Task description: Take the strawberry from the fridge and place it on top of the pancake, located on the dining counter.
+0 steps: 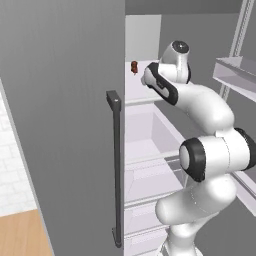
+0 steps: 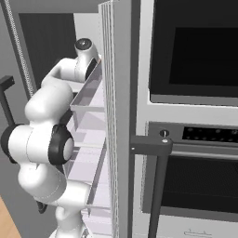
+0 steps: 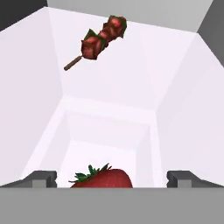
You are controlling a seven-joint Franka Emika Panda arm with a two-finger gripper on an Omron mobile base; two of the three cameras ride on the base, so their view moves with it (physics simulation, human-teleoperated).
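Claw [image 3: 111, 179] spread wide inside fridge [image 1: 60, 125], strawberry [image 3: 103, 178] between its fingertips ungrasped, skewer [image 3: 98, 40] farther back on shelf [image 3: 109, 113]

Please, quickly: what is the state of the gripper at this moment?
Gripper: jaws open wide, holding nothing; the strawberry sits between the fingertips, not yet gripped.

Red strawberry [image 3: 104, 178], perhaps green-leaved

White arm [image 1: 210, 150] folded upward then reaching forward, dark-jointed wrist [image 1: 162, 82] bent ahead, gripper [image 3: 111, 178] spread wide, its 2 dark fingertips [image 3: 41, 178] far apart, nothing between them gripped
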